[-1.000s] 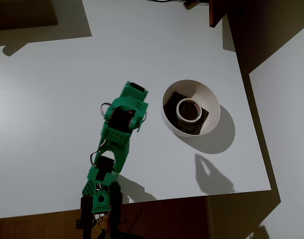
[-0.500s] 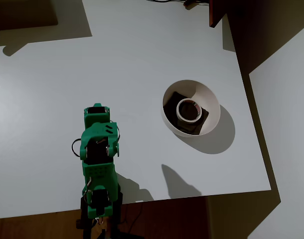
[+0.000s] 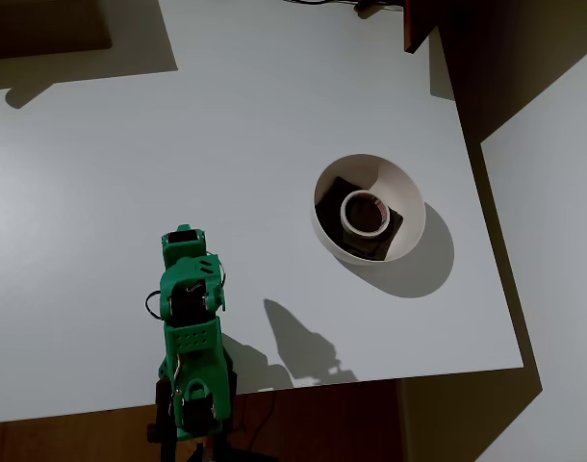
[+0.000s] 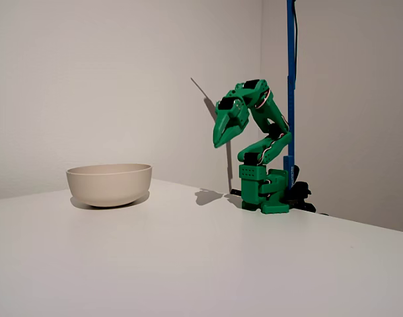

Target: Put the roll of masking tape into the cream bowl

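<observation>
Roll of masking tape [image 3: 364,213] lying flat inside the cream bowl [image 3: 401,188] on dark squares; placing looks done. Jaws [image 4: 219,139] pressed together, empty, folded back near the base. Nothing further needed beyond resting.

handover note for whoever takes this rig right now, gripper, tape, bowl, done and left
Gripper: shut, empty, folded up by the base, pointing down, well clear of the bowl.
Tape: lying flat inside the bowl on the dark square pieces.
Bowl: upright on the table, to the right of the arm in the overhead view.
Done: tape is in the bowl.
Left: nothing visible.
</observation>
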{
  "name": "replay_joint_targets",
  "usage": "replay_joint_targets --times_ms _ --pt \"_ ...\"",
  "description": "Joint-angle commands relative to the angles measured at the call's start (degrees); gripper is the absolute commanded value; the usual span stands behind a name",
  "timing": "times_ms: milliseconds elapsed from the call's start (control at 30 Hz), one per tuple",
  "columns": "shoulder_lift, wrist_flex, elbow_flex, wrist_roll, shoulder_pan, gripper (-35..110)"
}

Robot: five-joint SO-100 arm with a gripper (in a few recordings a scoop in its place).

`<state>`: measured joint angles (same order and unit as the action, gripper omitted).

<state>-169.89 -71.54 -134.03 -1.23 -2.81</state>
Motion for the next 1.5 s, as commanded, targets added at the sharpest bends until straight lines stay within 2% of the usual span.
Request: replay_joint_targets --times_ms 0,300,833,1467 --pt "-6.4 3.7 -9.2 0.8 -1.2 -8" --pt "-24.3 2.7 -26.1 2.1 -0.3 -8" --pt "-24.3 -1.9 -34.1 1.2 -1.2 -8" --pt "-24.3 -7.8 -33.0 1.2 0.6 -8"
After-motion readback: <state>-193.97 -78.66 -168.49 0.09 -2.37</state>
